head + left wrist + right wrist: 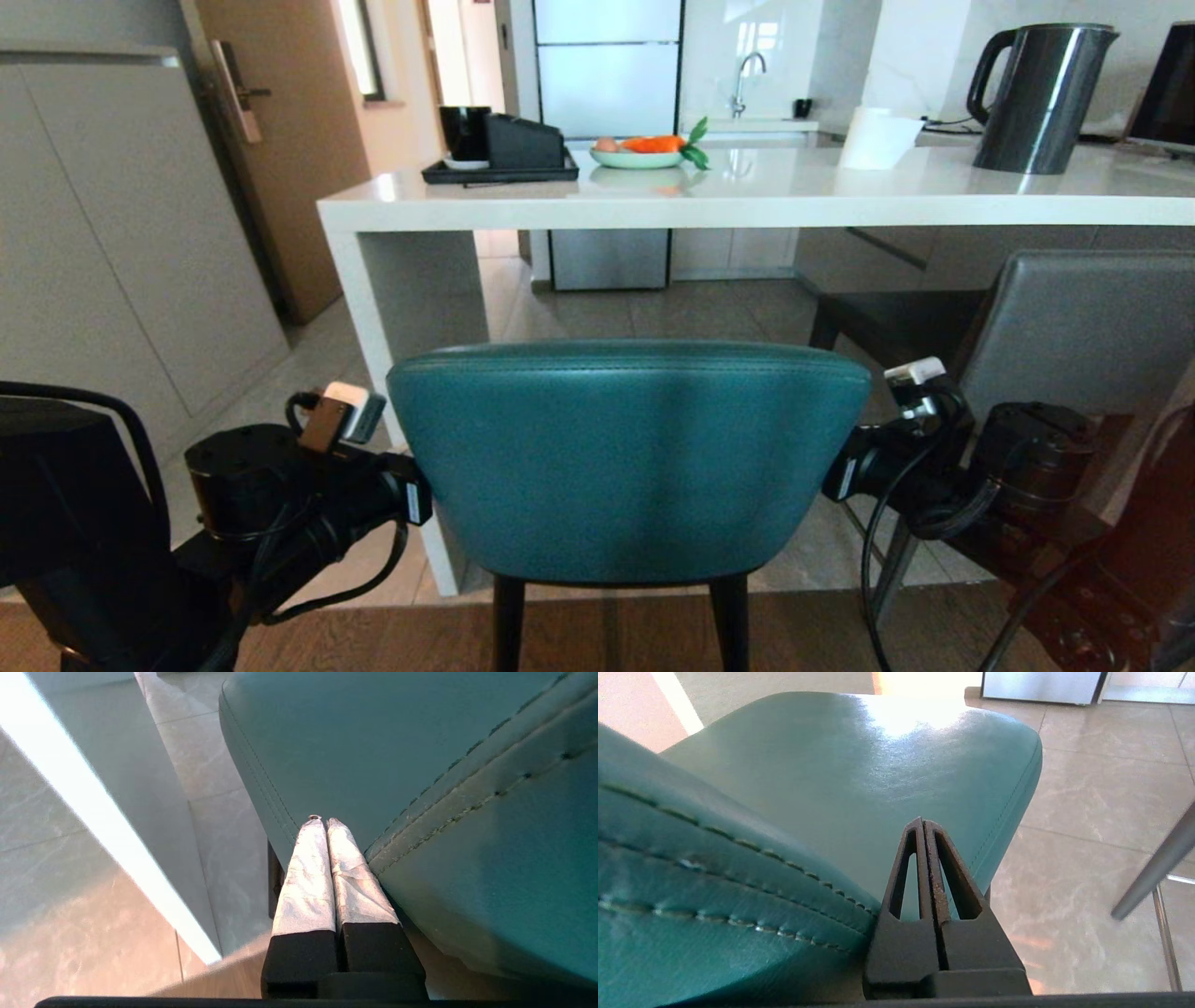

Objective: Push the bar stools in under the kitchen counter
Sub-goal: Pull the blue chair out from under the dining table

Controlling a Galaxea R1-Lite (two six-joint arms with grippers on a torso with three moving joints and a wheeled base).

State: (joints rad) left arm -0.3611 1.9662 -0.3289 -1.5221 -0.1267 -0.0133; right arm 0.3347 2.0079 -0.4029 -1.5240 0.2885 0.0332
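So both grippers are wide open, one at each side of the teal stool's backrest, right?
Not open. The left gripper and right gripper are both shut, fingers pressed together, as the wrist views show. They do sit one at each side of the teal stool's backrest.

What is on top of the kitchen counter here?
On the kitchen counter: a black tray with dark containers, a plate of carrots, a white cup and a kettle. What is inside the containers is hidden.

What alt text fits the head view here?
A teal bar stool fills the foreground, backrest toward the camera, with one robot arm at each side of it. Beyond it runs the white kitchen counter, and a dark grey stool stands at right.
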